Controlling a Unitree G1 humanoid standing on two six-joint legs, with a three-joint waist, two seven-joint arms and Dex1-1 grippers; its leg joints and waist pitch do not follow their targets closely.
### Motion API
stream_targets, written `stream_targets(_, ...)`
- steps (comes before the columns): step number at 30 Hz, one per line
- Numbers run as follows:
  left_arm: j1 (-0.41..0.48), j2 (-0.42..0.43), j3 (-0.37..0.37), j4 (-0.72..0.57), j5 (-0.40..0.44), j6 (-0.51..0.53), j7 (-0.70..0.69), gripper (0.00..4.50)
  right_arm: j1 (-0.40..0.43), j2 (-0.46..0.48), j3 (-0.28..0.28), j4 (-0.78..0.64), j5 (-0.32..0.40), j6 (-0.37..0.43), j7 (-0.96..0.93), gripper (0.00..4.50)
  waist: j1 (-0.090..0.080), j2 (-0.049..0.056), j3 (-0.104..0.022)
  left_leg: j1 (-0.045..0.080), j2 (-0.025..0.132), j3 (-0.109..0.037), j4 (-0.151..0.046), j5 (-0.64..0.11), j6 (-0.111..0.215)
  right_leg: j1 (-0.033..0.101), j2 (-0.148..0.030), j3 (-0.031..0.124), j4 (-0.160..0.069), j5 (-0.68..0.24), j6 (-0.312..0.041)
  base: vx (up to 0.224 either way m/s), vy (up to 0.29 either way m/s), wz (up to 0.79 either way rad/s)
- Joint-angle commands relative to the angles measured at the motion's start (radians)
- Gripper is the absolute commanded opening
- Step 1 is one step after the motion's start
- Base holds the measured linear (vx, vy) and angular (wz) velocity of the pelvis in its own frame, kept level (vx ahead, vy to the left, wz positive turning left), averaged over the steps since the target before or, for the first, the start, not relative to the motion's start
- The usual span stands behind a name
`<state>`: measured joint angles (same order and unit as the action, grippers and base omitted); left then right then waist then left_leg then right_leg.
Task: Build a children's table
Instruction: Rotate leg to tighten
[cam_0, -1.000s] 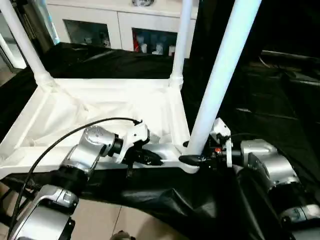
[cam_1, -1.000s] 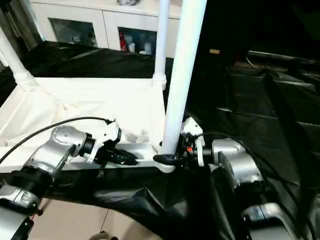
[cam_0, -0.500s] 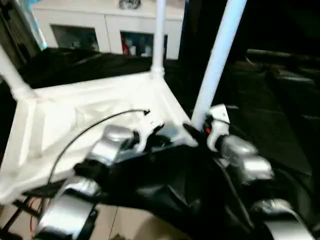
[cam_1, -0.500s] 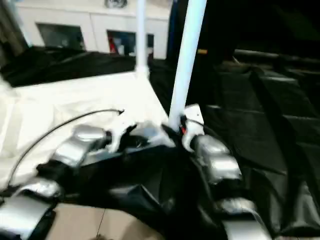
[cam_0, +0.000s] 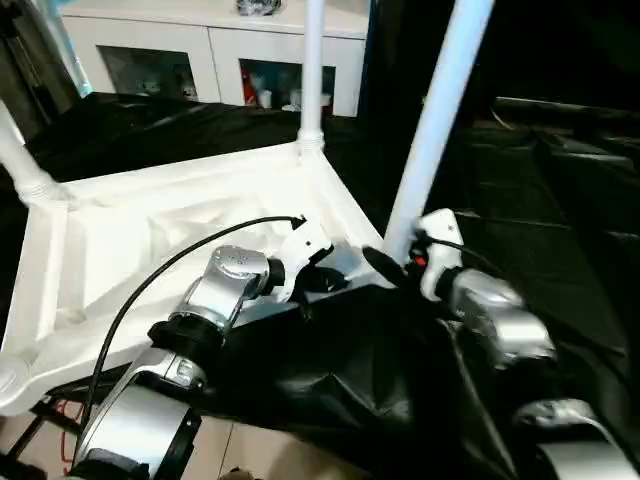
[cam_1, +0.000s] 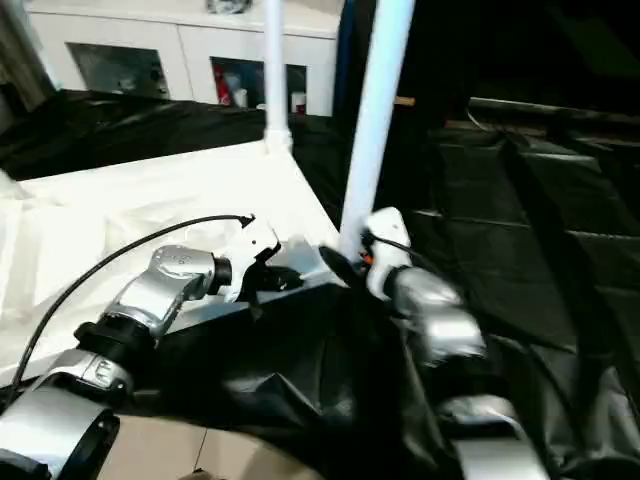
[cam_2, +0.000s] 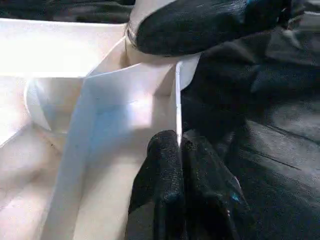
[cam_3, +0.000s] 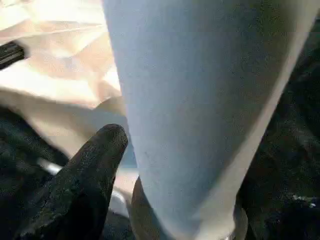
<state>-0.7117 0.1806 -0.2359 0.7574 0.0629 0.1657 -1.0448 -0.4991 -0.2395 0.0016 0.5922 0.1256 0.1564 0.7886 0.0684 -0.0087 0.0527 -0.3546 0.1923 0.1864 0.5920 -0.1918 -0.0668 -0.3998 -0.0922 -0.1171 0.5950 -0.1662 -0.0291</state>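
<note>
Tabletop lay upside down on black-draped desk, swung round vs a sec ago. Left tool pinched its near-edge wall. Right tool, spread, sat at near-corner leg: prob. repositioning for last leg.

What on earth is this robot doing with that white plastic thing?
It is building a children's table. The white table top lies upside down on a black cloth, with legs standing up from its corners. The left gripper is shut on the top's near edge, while the right gripper is around the base of the nearest leg.
</note>
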Motion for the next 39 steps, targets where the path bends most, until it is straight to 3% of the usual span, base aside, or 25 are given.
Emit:
stream_targets(1,-0.011,-0.014,-0.011,-0.041,-0.037,-0.042,-0.030,0.00,0.020,-0.036,0.059,-0.042,0.027,0.018,0.146,3.48,0.005,-0.004,-0.067,0.002,0.044,-0.015,-0.066,-0.159,0.089,0.058,-0.073,0.063,-0.074,-0.250,-0.194,0.000,0.000,0.00)
stream_targets(2,-0.009,-0.007,-0.011,-0.043,-0.037,-0.044,-0.040,0.00,0.024,-0.061,0.053,-0.046,0.029,0.019,0.179,3.48,0.008,-0.009,-0.067,0.001,0.043,-0.014,-0.064,-0.159,0.096,0.059,-0.071,0.063,-0.073,-0.241,-0.196,0.000,0.000,0.00)
stream_targets(8,0.000,0.026,-0.008,-0.046,-0.038,-0.051,-0.089,0.00,0.049,-0.195,0.051,-0.088,0.046,0.029,0.330,3.48,0.031,-0.007,-0.069,0.002,0.047,-0.012,-0.062,-0.148,0.103,0.058,-0.072,0.060,-0.071,-0.227,-0.208,0.000,0.000,0.00)
stream_targets(15,0.019,0.050,-0.013,-0.070,-0.044,-0.056,-0.129,0.00,0.019,-0.235,0.009,-0.027,0.026,-0.026,0.275,3.48,0.030,-0.013,-0.070,-0.001,0.043,-0.014,-0.061,-0.144,0.088,0.059,-0.074,0.059,-0.073,-0.268,-0.191,0.000,0.000,0.00)
stream_targets(20,0.049,0.071,-0.021,-0.110,-0.060,-0.069,-0.194,0.00,0.014,-0.252,-0.012,-0.027,0.045,-0.029,0.279,3.48,0.023,-0.011,-0.071,-0.003,0.045,-0.014,-0.060,-0.140,0.102,0.060,-0.071,0.057,-0.069,-0.246,-0.198,0.000,0.000,0.00)
stream_targets(26,0.069,0.088,-0.034,-0.142,-0.076,-0.066,-0.228,0.00,0.043,-0.272,0.007,-0.075,0.076,-0.025,0.361,3.48,0.027,-0.011,-0.070,-0.002,0.047,-0.012,-0.060,-0.134,0.111,0.057,-0.069,0.058,-0.066,-0.220,-0.214,0.000,0.000,0.00)
stream_targets(39,0.086,0.105,-0.047,-0.178,-0.078,-0.062,-0.255,0.00,0.046,-0.258,0.078,-0.112,0.067,-0.001,0.440,3.48,0.031,-0.015,-0.070,-0.003,0.048,-0.013,-0.060,-0.136,0.105,0.055,-0.071,0.058,-0.067,-0.261,-0.192,0.000,0.000,0.00)
